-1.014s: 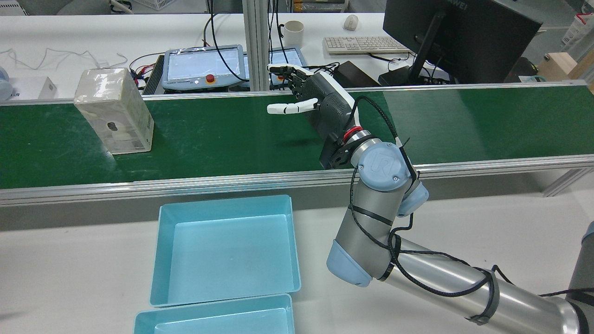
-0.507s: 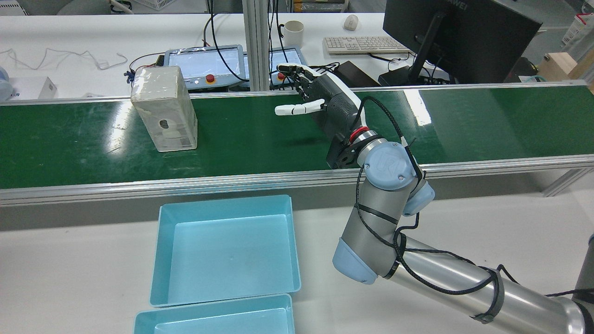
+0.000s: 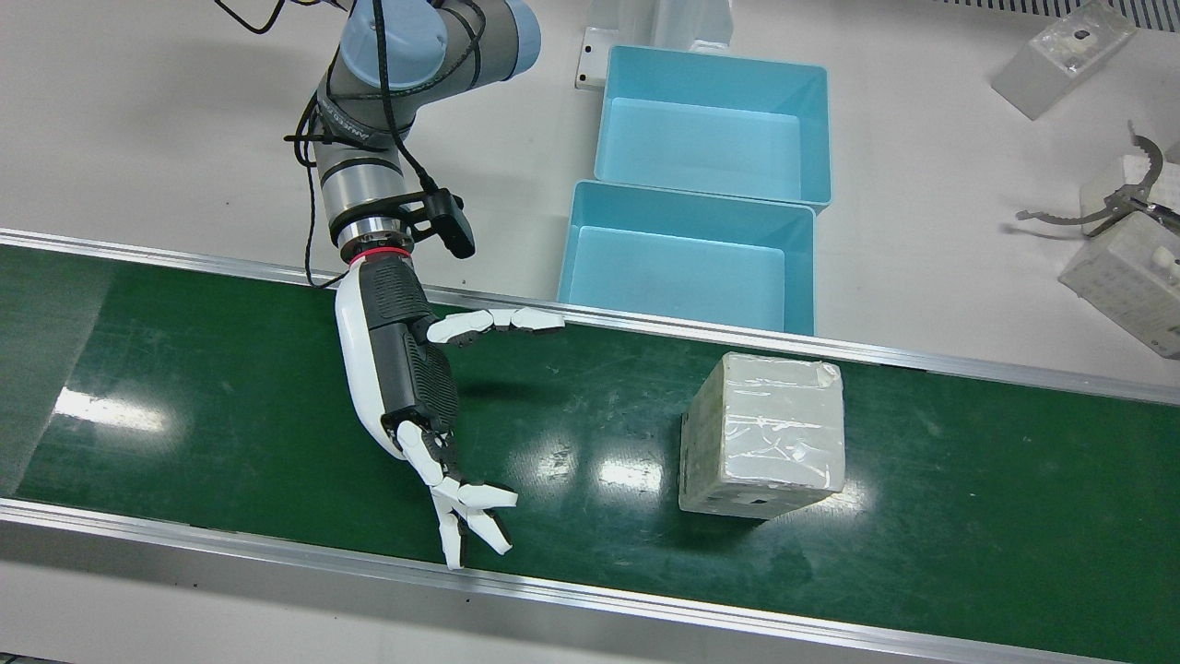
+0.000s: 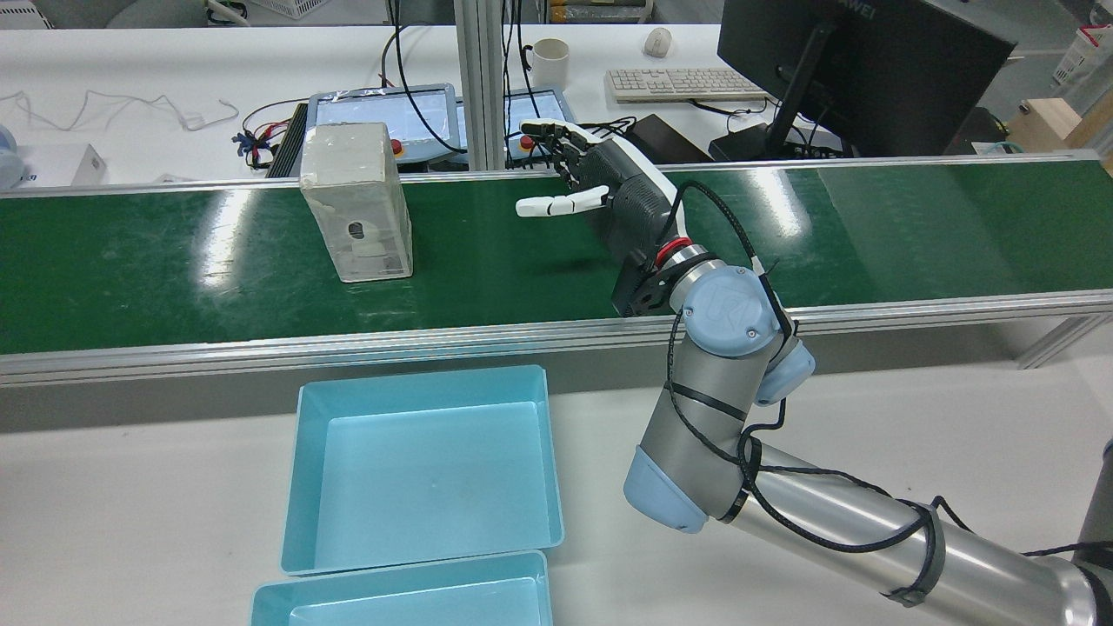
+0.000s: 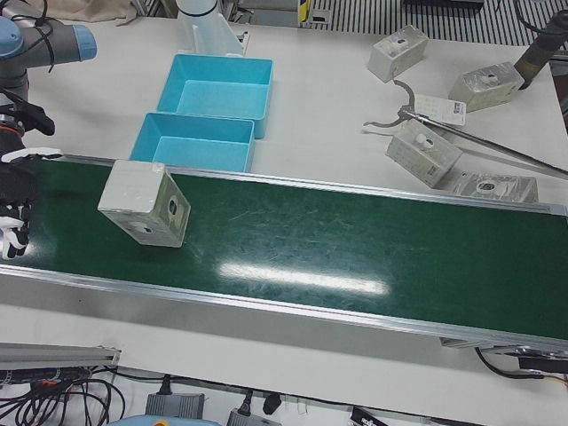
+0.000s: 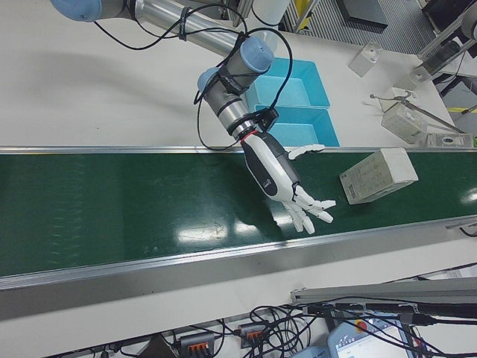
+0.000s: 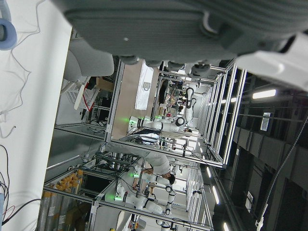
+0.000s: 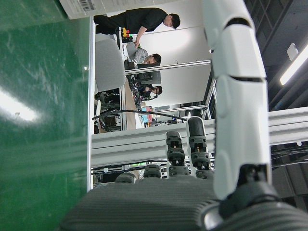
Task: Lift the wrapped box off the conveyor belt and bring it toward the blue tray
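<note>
Carried nearer along conveyor belt [image 4: 130,261]: wrapped box [image 4: 357,202]. Right hand [image 4: 600,193] spread wide above belt, empty, well apart from box.

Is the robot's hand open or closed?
Open. The right hand hangs over the belt with its fingers spread, holding nothing; the box stands apart.

Splayed right hand [image 8: 192,192] above green belt [image 8: 38,120]
</note>
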Motion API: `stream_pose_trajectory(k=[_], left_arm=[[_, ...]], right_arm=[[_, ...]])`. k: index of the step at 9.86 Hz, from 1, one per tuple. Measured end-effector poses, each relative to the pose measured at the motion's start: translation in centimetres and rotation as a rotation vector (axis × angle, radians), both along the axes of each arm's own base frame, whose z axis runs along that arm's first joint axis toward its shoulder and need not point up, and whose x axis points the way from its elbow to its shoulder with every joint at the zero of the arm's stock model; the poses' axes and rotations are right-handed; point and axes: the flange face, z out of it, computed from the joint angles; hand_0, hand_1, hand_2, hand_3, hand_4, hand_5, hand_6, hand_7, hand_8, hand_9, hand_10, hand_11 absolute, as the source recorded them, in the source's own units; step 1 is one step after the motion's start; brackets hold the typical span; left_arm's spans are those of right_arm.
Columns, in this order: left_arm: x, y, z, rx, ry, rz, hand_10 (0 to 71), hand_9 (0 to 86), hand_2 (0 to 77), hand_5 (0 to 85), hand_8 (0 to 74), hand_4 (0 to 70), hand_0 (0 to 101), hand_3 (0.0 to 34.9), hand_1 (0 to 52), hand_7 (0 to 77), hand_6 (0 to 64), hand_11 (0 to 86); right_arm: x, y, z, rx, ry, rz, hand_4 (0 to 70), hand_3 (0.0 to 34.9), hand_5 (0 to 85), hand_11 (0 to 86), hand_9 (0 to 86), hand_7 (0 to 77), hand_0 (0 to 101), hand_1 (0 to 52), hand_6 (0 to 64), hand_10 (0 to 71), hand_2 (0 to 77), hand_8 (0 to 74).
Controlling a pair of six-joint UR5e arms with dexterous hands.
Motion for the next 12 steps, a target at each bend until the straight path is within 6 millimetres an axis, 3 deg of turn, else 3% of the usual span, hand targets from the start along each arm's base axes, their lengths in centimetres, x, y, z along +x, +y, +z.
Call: stream_pose_trajectory(k=[5, 6, 12], left_arm=[[0.0, 0.0, 0.0, 0.000, 0.000, 0.000, 0.5, 0.0, 0.5, 1.1, 0.5, 0.0, 0, 0.0, 0.0, 0.5, 0.5, 0.5], [0.0, 0.0, 0.0, 0.000, 0.000, 0.000, 0.5, 0.0, 0.5, 1.1, 0.5, 0.0, 0, 0.0, 0.0, 0.0, 0.0, 0.5], [0.0, 0.0, 0.0, 0.000, 0.000, 0.000, 0.5, 0.5, 0.5, 1.1, 0.5, 0.0, 0, 0.0, 0.0, 0.5, 0.0, 0.5]], right_arm=[[-0.3, 0.1, 0.0, -0.001, 0.004, -0.003, 11.5, 3.2, 27.8, 1.1, 3.8, 7.6, 50, 16.9, 6.5, 0.0, 15.3, 0.5], [-0.5, 0.0, 0.0, -0.002, 0.006, -0.005, 11.5, 4.9, 27.8, 1.1, 3.8, 7.6, 50, 16.9, 6.5, 0.0, 15.3, 0.5], [-2.4, 0.5, -0.4, -0.004, 0.011, -0.027, 13.6, 4.6, 27.8, 1.1, 3.8, 7.6, 50, 18.0, 6.5, 0.0, 15.8, 1.1]])
